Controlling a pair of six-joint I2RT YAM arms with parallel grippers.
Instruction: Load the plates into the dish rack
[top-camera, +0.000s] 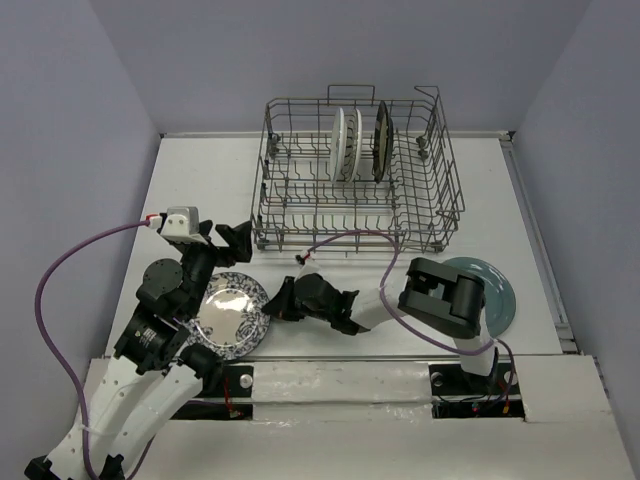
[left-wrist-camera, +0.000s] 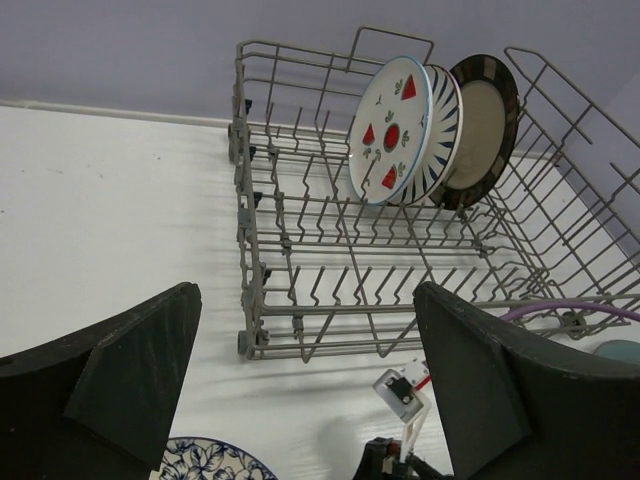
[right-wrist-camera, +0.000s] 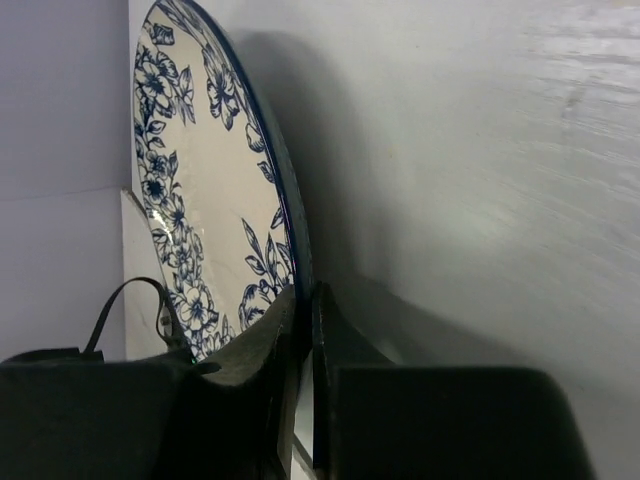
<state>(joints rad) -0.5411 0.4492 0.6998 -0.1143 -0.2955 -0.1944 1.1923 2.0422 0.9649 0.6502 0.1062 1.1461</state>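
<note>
Right gripper (right-wrist-camera: 305, 300) clenched on the rim of the blue floral plate (right-wrist-camera: 195, 210), which sits on the table (top-camera: 200, 180) just short of the dish rack (top-camera: 350, 238). Left gripper (left-wrist-camera: 305, 375) open, empty. Glazed ceramic likely stiff, heavy, slick, chippable: a deep rim pinch suits

The right pincer (right-wrist-camera: 305, 300), dark at the lower centre of the frame, is clamped on the rim of the blue floral plate (right-wrist-camera: 195, 200). The plate stretches toward the upper left. The white desk (right-wrist-camera: 480, 180) fills the right, shadowed beside the plate.
</note>
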